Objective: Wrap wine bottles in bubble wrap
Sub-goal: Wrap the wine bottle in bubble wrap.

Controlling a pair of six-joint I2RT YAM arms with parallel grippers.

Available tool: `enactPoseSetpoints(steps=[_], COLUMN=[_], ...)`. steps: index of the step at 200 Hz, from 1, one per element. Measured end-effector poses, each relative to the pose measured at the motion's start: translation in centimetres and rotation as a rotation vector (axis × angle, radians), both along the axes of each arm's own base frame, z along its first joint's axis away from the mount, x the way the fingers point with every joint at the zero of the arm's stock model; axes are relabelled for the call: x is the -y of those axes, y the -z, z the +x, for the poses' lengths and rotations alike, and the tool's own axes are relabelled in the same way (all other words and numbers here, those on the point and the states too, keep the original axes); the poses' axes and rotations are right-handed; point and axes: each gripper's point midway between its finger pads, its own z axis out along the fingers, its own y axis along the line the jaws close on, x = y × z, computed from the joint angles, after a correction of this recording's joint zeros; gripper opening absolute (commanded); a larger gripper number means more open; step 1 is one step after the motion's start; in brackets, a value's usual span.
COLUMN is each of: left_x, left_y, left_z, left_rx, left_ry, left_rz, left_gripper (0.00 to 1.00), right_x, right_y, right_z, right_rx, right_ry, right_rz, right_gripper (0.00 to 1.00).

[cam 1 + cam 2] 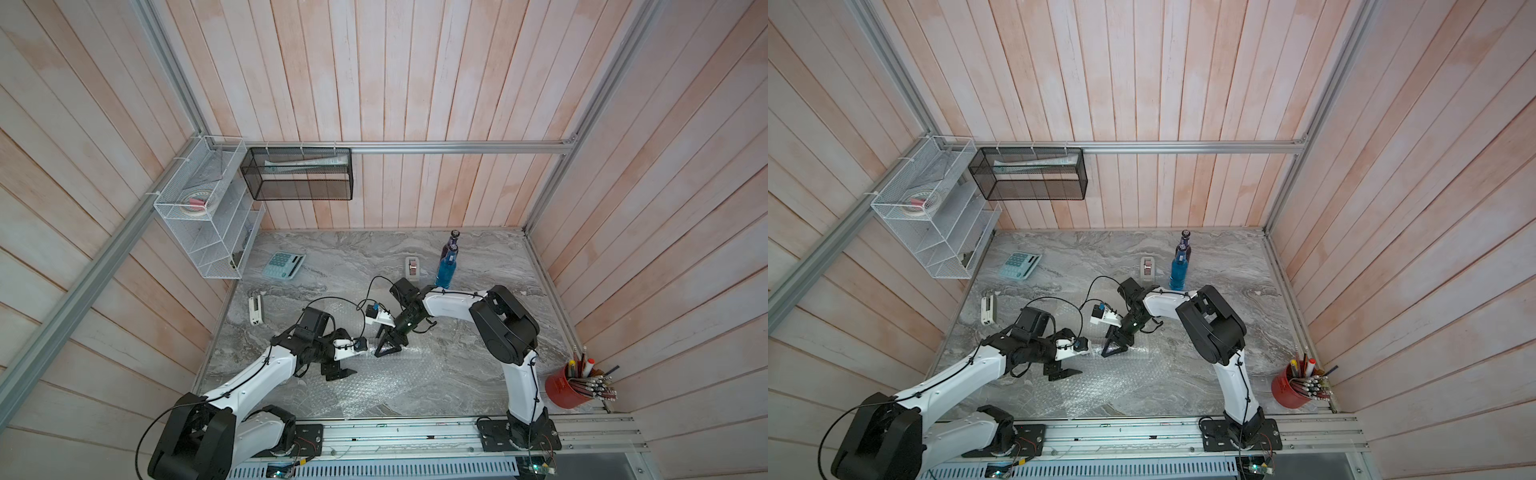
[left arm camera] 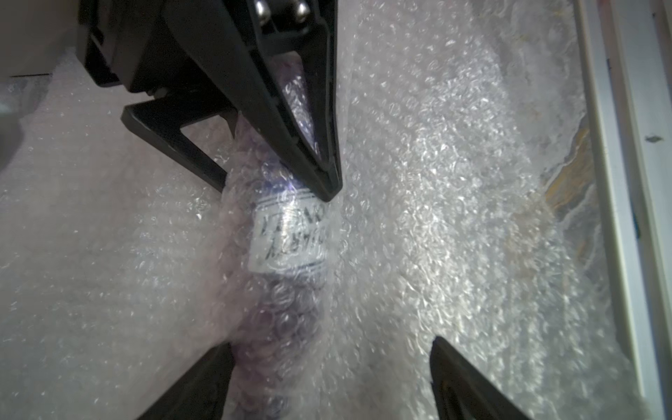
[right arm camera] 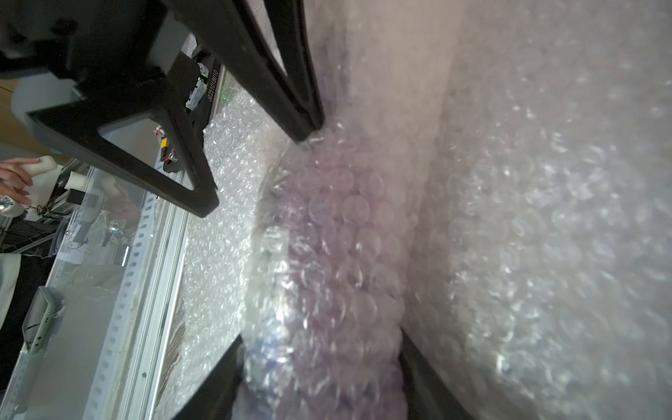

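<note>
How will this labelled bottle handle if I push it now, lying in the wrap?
The labelled bottle lies on its side, round-bodied, so it will probably roll if the right gripper lets go. The bubble wrap over it looks loose and floppy, so it may slide or unwind rather than carry the bottle.

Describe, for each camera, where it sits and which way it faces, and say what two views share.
Top views: one stereo head high above, looking down on the table; both arms, left gripper and right gripper show.
Left wrist: on the left arm, looking past its open fingers at the wrapped purple bottle.
Right wrist: on the right arm, looking along its fingers clamped on that bottle.
Shared: both wrist views show the bottle, the bubble wrap and the opposite gripper.
</note>
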Motion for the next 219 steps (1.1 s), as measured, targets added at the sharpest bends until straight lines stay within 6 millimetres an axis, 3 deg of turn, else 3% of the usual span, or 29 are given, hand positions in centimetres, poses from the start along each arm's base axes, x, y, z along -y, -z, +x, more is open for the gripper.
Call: enactPoseSetpoints(steps=[32, 87, 132, 172, 219], left_x=[0.8, 1.5, 2.4, 2.3, 2.4], left_y=[-0.4, -3.6, -0.4, 1.3, 2.9], left_z=[1.0, 1.8, 1.0, 1.8, 2.2], left_rx=[0.087, 0.244, 0.149, 0.162, 0.173], left_ry=[0.019, 0.021, 0.058, 0.058, 0.073], left_rz=[0.017, -0.021, 0.017, 0.07, 0.128], left_gripper=[0.85, 0.85, 0.83, 0.78, 0.57], right_x=[0.0, -0.1, -0.1, -0.2, -0.3], right_y=[0.0, -0.1, -0.2, -0.2, -0.2], right_z=[0.0, -0.4, -0.4, -0.6, -1.0], right_rx=[-0.007, -0.014, -0.019, -0.023, -0.04], right_ry=[-0.002, -0.013, -0.014, -0.018, -0.022], right_rz=[0.001, 0.005, 0.008, 0.006, 0.004], right_gripper=[0.41, 0.42, 0.42, 0.43, 0.44])
